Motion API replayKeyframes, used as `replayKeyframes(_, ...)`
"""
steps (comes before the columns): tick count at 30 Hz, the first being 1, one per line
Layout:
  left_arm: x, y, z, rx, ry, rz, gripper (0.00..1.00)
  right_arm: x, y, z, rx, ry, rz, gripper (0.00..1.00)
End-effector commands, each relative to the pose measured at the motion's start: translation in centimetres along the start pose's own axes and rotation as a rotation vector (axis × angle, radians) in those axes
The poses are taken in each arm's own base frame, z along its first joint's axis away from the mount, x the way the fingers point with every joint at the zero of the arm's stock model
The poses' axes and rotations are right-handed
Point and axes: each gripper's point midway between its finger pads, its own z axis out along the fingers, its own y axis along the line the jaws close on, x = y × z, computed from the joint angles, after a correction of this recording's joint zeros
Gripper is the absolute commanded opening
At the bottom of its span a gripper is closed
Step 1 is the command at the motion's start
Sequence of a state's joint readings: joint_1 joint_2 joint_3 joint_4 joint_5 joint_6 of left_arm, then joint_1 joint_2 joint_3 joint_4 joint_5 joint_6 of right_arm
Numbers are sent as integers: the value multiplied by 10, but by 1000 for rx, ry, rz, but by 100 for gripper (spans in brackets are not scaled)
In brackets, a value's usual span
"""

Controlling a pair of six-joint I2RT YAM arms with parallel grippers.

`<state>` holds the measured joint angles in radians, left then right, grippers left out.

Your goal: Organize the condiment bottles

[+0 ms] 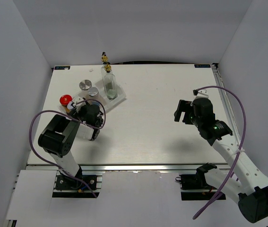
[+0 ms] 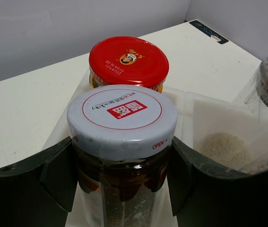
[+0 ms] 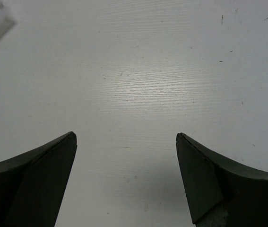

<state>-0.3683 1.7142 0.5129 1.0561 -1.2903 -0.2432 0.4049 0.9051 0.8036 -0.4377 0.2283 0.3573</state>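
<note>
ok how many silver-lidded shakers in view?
2. Both sit far left on the table, side by side: one shaker farther back, the other nearer, next to the cruet. The left arm could hide more.

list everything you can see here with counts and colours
glass cruets: two, clear, both in the rack, one behind the other
shakers: two, silver lids, left of the cruets
white-lidded jar: one, dark contents, in left hand
red-lidded jar: one, red lid, beyond the white-lidded jar
rack: one, white, far left
table: one, white
left hand: black, shut on white-lidded jar
right hand: black, open above bare table
</note>
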Motion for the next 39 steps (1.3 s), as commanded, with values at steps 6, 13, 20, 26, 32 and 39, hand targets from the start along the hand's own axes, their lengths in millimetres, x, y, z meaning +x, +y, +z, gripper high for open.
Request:
replayKeyframes(6, -18, -10, 7, -68, -32, -74, 52, -14, 3, -5, -20, -48, -9, 89)
replayKeyframes(13, -24, -15, 7, -15, -39, -64, 52, -16, 3, -7, -22, -58, -9, 89)
replayKeyframes(20, -31, -13, 10, -11, -63, -99, 63, -16, 2, -9, -22, -65, -11, 89)
replayKeyframes(26, -24, -8, 12, -16, -56, -79, 65, -17, 3, -11, -27, -74, -11, 89)
replayKeyframes(32, -24, -6, 11, -9, -55, -79, 77, -17, 3, -9, -30, -72, -11, 89)
replayKeyframes(39, -20, -8, 13, -20, -45, -58, 79, -16, 3, -9, -32, -69, -14, 89)
